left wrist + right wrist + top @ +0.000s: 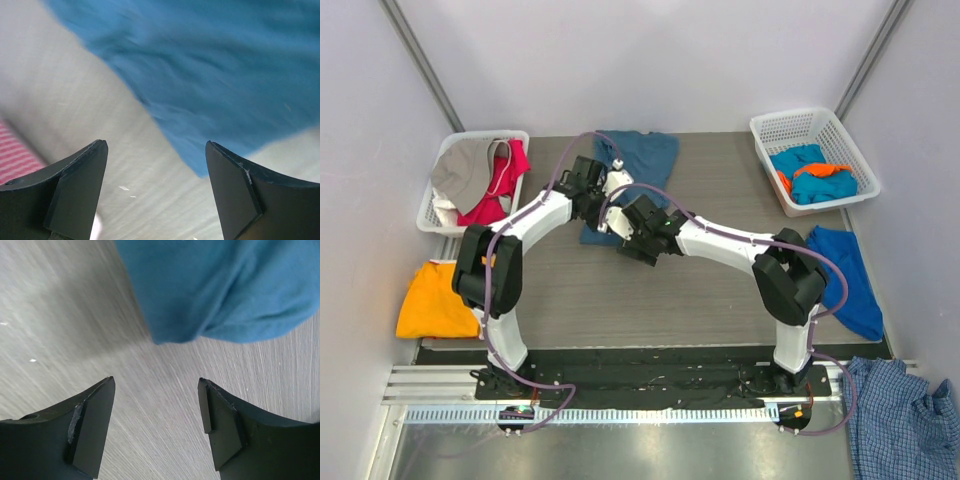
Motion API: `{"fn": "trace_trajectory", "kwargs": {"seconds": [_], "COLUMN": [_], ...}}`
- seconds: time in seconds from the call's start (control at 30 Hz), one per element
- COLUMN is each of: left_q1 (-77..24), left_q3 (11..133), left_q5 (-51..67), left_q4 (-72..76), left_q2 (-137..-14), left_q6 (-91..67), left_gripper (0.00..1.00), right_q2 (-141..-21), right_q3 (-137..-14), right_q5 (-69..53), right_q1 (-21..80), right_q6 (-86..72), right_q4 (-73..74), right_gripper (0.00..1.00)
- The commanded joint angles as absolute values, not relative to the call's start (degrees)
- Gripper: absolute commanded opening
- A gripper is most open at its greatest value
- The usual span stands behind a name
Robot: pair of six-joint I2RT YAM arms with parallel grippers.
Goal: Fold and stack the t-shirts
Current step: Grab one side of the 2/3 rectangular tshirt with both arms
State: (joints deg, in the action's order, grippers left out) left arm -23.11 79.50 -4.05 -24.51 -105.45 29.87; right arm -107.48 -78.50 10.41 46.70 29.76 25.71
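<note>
Teal-blue t-shirt (640, 158) flat on the tabletop (720, 290), left claw (156, 145) wide, empty, just beside its edge, right claw (156, 381) likewise wide, empty

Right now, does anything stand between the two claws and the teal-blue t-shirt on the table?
No, nothing visible stands in the way. In each wrist view, only bare table lies between the open left claw or right claw and the near edge of the teal-blue t-shirt.
</note>
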Motion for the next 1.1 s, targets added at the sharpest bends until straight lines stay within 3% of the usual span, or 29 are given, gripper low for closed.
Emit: {"fn": "trace_trajectory", "kwargs": {"seconds": [0.0,0.3,0.6,1.07], "left_q1": [-21.80,-18.72,-18.20,-17.84], "left_q3": [76.99,81.12,83.32,81.21], "left_q5": [2.63,12.82,15.20,16.43], "left_q4": [-27.42,-33.31,-36.56,-38.76], "left_q2": [-103.53,-109.59,-113.55,-113.12], "left_q6": [32.34,33.75,34.89,35.77], "left_gripper": [0.82,0.78,0.75,0.67], "right_q2": [-106.78,-110.12,-114.25,-119.18], "right_q3": [-79.54,-79.72,-81.56,-86.31], "right_q5": [11.07,12.48,12.75,12.57], "right_q1": [48.33,48.52,48.16,46.50], "right_q6": [28.74,30.41,32.08,34.01], "right_q4": [23.29,20.13,17.67,16.88], "right_gripper": [0.74,0.73,0.72,0.59]}}
